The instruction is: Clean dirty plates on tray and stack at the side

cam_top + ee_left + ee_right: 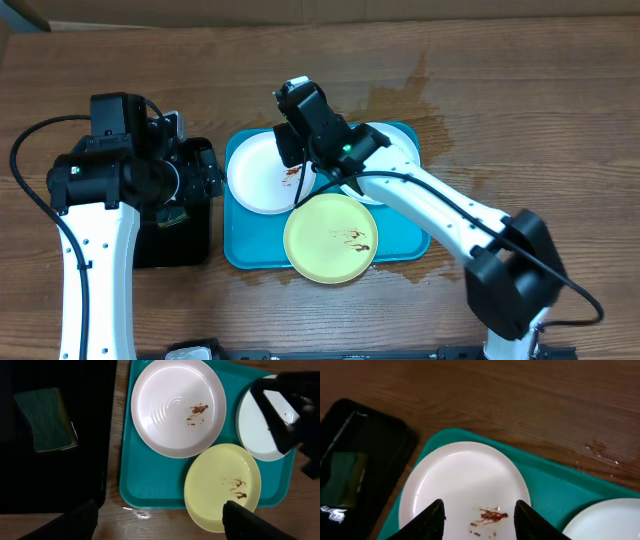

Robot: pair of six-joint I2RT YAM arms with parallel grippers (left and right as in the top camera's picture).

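The right gripper (479, 505) hangs with its fingers spread and nothing between them, right over a round white plate (465, 480). The plate's brown smear (490, 516) shows in the gap between the fingers. That plate lies on the large turquoise plastic tray (550, 485). A second white plate (605, 520) sits off to the gripper's right in the wrist view, and a pale yellow-green plate (222, 485) overhangs the tray's rim. The left gripper (160, 504) is spread wide and empty. A green sponge (45, 420) lies in a black rectangular tray (50, 480) beneath it.
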